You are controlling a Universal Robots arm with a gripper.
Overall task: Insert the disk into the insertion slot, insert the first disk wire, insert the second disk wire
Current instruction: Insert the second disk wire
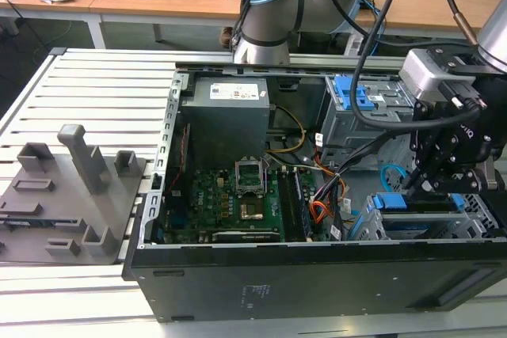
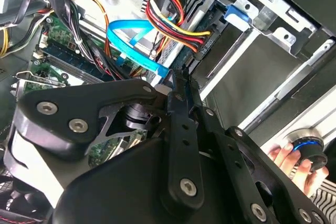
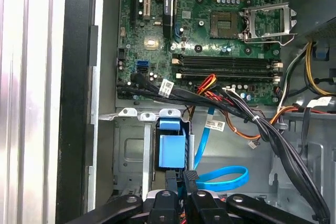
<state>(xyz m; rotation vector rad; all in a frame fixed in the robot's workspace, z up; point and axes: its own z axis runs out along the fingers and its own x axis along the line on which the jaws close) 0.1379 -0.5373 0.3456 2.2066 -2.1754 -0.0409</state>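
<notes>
1. Black and jointed, your pincer [image 1: 417, 182] hangs low inside the open black computer case [image 1: 317, 275], over the low grey perforated sheet-metal drive bay [image 1: 372, 223] at the exterior view's right.
2. In both wrist views its two fingers [image 3: 181, 182] stand pressed close together; you cannot tell whether anything is pinched between them.
3. Just ahead of the fingertips, in the first wrist view, you see the bright blue plastic carrier frame [image 3: 172, 148] of the disk, seated in that bay, with bare grey metal beside it.
4. Close beside the pincer, the thin flat light-blue cable [image 3: 223, 178] loops over the case floor; in the second wrist view the same cable [image 2: 131, 43] curves just beyond the fingertips.
5. Past that loop, the bundle of orange, red and black wires [image 2: 170, 22] runs to a small black plug [image 2: 206, 43] sitting against the bay's edge.
6. Farther from the pincer lies the green motherboard [image 3: 210, 40].
7. Behind the pincer's body, in the second wrist view, a person's fingers [image 2: 286, 156] rest by a round blue-ringed knob [image 2: 310, 148].
</notes>
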